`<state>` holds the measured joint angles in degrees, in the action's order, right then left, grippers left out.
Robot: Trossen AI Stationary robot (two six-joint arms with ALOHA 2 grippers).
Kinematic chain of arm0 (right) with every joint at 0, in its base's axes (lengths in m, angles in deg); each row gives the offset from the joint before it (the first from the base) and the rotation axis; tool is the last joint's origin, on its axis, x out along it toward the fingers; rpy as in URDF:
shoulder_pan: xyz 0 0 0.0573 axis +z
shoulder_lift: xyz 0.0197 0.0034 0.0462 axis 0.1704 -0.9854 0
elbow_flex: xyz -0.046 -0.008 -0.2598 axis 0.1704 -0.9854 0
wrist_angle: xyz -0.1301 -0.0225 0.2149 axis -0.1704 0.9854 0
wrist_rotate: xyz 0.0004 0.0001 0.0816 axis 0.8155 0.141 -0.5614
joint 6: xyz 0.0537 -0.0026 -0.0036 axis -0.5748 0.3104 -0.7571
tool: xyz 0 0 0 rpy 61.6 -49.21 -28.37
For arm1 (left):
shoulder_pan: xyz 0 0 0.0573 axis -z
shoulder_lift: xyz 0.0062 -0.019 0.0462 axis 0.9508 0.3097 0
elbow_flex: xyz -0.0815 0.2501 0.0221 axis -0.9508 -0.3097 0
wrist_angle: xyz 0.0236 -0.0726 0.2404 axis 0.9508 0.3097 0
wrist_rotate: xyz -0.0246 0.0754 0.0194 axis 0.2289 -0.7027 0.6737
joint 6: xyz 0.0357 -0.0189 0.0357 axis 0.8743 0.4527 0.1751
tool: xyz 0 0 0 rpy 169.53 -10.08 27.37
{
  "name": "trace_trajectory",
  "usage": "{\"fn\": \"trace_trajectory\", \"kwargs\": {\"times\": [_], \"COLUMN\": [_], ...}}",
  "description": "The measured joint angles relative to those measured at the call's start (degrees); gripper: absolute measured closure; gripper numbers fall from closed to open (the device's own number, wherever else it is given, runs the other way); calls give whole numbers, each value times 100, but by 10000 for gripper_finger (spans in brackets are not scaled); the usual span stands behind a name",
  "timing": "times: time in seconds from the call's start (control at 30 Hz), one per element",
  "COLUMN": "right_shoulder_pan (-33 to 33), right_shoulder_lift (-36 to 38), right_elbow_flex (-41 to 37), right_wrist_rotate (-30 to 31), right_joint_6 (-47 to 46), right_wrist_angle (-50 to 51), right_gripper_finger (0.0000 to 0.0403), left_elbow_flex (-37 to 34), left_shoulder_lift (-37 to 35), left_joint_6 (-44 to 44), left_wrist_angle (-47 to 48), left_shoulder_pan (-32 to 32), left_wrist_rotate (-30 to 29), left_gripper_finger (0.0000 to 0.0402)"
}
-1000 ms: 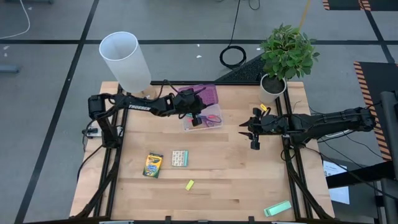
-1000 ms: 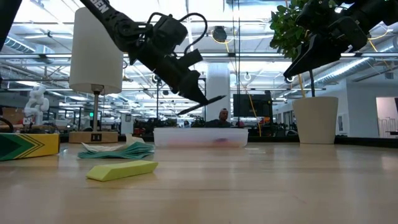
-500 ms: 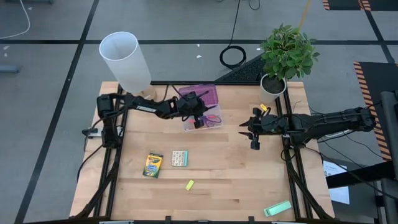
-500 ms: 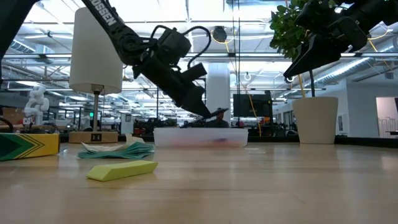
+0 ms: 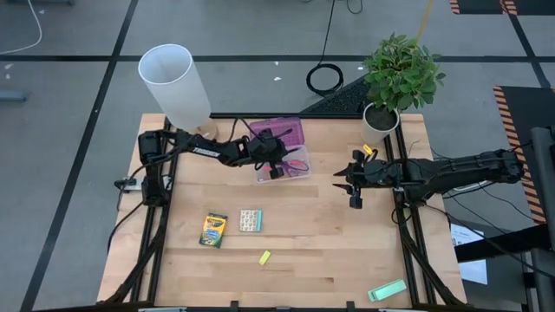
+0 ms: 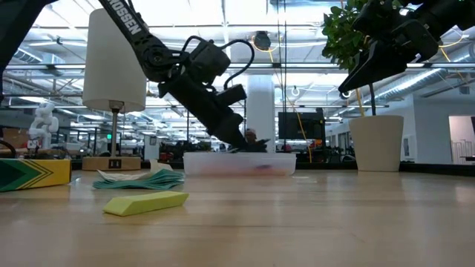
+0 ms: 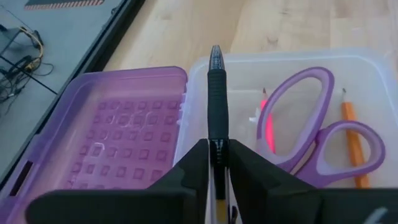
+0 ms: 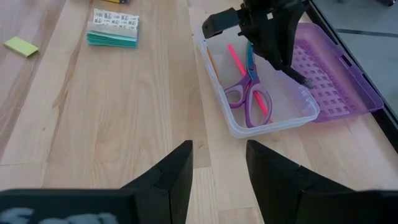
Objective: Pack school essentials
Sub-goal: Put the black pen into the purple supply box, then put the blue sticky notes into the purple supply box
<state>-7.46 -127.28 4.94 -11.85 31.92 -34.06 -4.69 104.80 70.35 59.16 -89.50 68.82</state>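
A clear box (image 5: 282, 169) with its purple lid (image 7: 112, 130) folded open lies at the table's far middle. Inside lie purple-handled scissors (image 7: 311, 130), a pink pencil (image 7: 267, 124) and an orange pencil (image 7: 351, 137). My left gripper (image 7: 217, 155) hangs slanted over the box's left part, shut on a black pen (image 7: 215, 99). My right gripper (image 8: 219, 168) hovers open above the table's right side, apart from the box. The crayon box (image 5: 213, 230), the teal-edged packet (image 5: 251, 220) and the yellow block (image 5: 264, 257) lie flat nearer the front. My left gripper pinches the pen's barrel (image 7: 216, 144) between its two fingers, behind the ribbed grip. The pen lies crosswise to the fingers and sticks out on both sides. The fingers slant down from the table's left. The pen's tip (image 7: 215, 51) is at about the height of the box's rim; I cannot tell whether it touches.
A white lamp (image 5: 173, 82) stands at the far left corner and a potted plant (image 5: 397, 78) at the far right. A pale green flat block (image 5: 387, 290) lies at the near right edge. Bare wood stretches between the box and my right gripper.
My left gripper has gone down and a little toward the table's right, over the box, keeping hold of the pen. The pen's tip, which stood above the box's rim, now sits at the rim's height.
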Motion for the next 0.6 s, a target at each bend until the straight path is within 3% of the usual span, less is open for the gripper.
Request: {"fn": "trace_trajectory", "kwargs": {"times": [0.33,0.6], "right_shoulder_pan": [2,1], "right_shoulder_lift": [0,0], "right_elbow_flex": [0,0], "right_wrist_rotate": [0,0], "right_joint_6": [0,-2], "right_wrist_angle": [0,0], "right_gripper_finger": [261,261], "left_elbow_flex": [1,10], "left_shoulder_lift": [0,-111], "left_joint_6": [18,-318], "left_wrist_angle": [93,128], "left_shoulder_pan": [-6,164], "left_wrist_rotate": [-204,-211], "left_gripper_finger": [269,261]}}
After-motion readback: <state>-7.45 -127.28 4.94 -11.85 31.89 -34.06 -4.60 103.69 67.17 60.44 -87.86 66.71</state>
